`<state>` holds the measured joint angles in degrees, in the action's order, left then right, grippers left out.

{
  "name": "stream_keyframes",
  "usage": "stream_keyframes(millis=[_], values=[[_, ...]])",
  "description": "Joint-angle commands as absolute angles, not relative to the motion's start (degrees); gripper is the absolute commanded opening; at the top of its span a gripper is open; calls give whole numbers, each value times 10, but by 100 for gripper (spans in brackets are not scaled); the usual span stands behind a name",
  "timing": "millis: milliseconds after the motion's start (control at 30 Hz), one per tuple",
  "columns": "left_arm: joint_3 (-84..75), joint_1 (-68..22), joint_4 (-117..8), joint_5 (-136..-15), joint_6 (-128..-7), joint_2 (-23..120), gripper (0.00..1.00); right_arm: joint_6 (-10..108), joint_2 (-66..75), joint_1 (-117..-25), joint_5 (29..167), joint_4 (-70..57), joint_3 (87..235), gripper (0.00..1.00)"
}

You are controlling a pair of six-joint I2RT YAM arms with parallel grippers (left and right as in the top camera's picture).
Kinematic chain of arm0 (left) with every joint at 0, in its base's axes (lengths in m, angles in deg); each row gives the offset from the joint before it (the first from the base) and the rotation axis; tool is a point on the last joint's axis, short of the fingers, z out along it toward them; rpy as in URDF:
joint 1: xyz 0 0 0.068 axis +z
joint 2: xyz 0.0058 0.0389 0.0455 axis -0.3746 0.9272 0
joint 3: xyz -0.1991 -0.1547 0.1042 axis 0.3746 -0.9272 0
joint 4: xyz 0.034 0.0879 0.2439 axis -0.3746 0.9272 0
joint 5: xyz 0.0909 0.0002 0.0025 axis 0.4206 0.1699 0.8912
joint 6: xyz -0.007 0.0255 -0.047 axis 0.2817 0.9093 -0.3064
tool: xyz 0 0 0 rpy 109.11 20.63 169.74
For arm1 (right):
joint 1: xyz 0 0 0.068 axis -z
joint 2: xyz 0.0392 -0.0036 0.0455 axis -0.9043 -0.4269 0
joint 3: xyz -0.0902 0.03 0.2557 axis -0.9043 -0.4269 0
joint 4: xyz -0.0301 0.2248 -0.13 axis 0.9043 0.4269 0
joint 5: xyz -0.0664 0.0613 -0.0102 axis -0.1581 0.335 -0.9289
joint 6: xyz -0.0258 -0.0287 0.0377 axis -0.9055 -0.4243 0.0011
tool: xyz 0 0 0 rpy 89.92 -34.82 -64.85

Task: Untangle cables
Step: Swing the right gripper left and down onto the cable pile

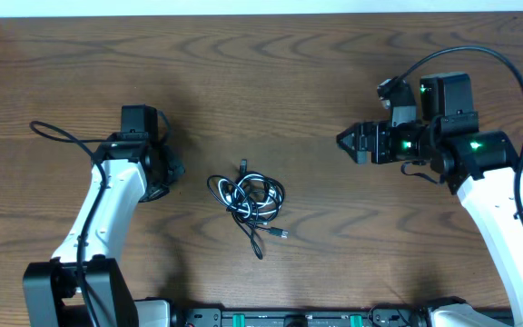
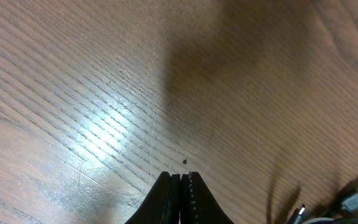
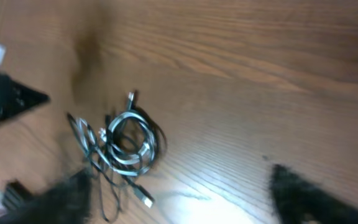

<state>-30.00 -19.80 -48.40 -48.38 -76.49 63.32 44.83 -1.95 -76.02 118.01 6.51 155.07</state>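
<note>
Brown wood-grain table (image 1: 271,82), glossy sheen; white strip (image 1: 243,6) along far edge.

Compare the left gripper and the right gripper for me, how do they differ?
The left gripper has its jaws pressed together; the right gripper has them apart. The left gripper points at bare table, cables at its view's edge; the right gripper faces the whole tangle. Neither holds a cable.

Overhead looks straight down; both wrist views catch the cables (image 1: 248,198).
</note>
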Motion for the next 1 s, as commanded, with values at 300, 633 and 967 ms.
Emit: stream_keyframes(millis=[300,633,967], values=[[-301,-196,-484,-483,-778,647,12,488,-54,-965,1108,12,1560,56],[-301,-196,-484,-483,-778,647,26,502,-152,-1084,1062,-62,1560,65],[-301,-196,-484,-484,-778,647,27,502,-281,-1127,1057,-127,1560,59]])
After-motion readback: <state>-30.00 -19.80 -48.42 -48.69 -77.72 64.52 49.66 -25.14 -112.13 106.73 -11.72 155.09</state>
